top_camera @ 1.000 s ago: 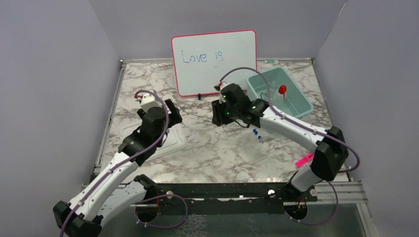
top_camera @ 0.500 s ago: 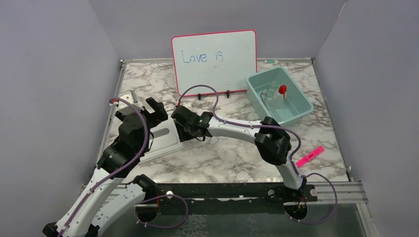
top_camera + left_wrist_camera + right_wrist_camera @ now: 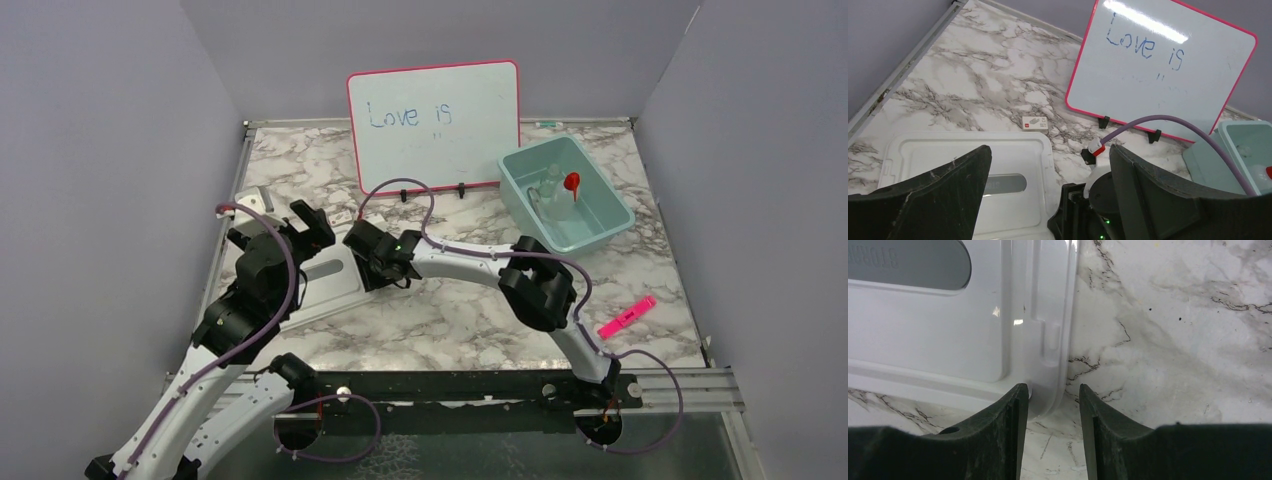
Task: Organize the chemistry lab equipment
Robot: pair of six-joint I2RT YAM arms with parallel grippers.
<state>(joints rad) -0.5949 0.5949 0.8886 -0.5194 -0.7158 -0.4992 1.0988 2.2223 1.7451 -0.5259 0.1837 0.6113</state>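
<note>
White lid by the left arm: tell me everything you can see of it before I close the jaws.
The white lid is a flat rectangular piece of glossy plastic, by its look, with rounded corners, a stepped raised rim, a small notch on one edge and a grey oval inset with lettering I cannot read. It lies flat on the marble table, left of centre. The right gripper's jaws straddle one corner, parted: one looks against the rim, the other stands clear.
</note>
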